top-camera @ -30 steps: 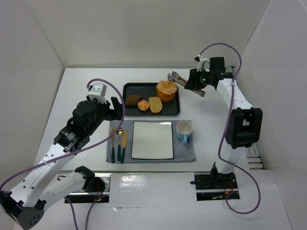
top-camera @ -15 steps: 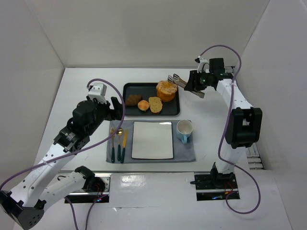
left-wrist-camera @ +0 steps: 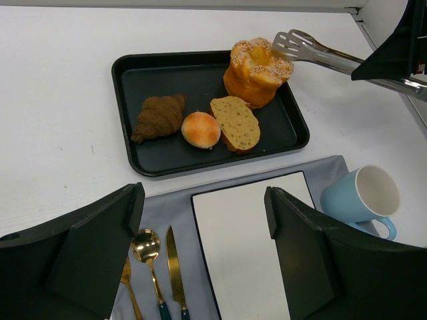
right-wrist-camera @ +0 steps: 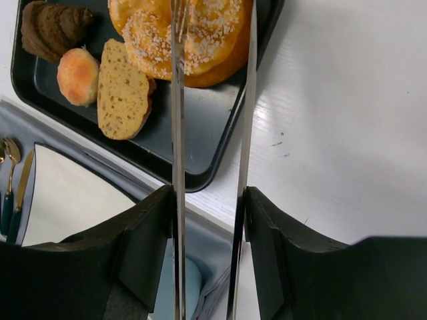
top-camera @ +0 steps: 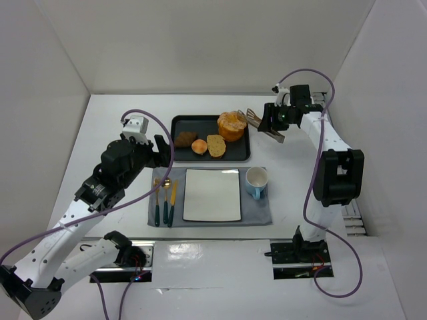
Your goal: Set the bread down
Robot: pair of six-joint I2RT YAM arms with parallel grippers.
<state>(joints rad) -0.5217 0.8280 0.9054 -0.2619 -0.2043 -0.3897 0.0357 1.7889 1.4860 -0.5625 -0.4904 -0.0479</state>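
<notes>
The bread (top-camera: pixel 231 125), a puffy golden loaf with a pale sugared top, stands in the back right corner of the black tray (top-camera: pixel 179 122). It also shows in the left wrist view as the bread (left-wrist-camera: pixel 256 69) and in the right wrist view as the bread (right-wrist-camera: pixel 200 37). My right gripper (top-camera: pixel 273 123) (right-wrist-camera: pixel 208 195) is shut on metal tongs (top-camera: pixel 259 122) (left-wrist-camera: pixel 320 53) (right-wrist-camera: pixel 177 127). The tongs' arms are spread; one lies over the loaf's top, the other along its right side. My left gripper (top-camera: pixel 160 148) (left-wrist-camera: pixel 203 200) hangs open above the mat, holding nothing.
On the tray lie a croissant (top-camera: pixel 185 139), a small round bun (top-camera: pixel 199 146) and a tan slice (top-camera: pixel 215 145). In front, a grey mat (top-camera: pixel 260 213) carries a white plate (top-camera: pixel 212 195), a blue cup (top-camera: pixel 256 180) and gold cutlery (top-camera: pixel 165 197).
My right gripper has lowered the tongs a little at the loaf's top right edge. The tongs' arms have spread a little. The left arm is still.
</notes>
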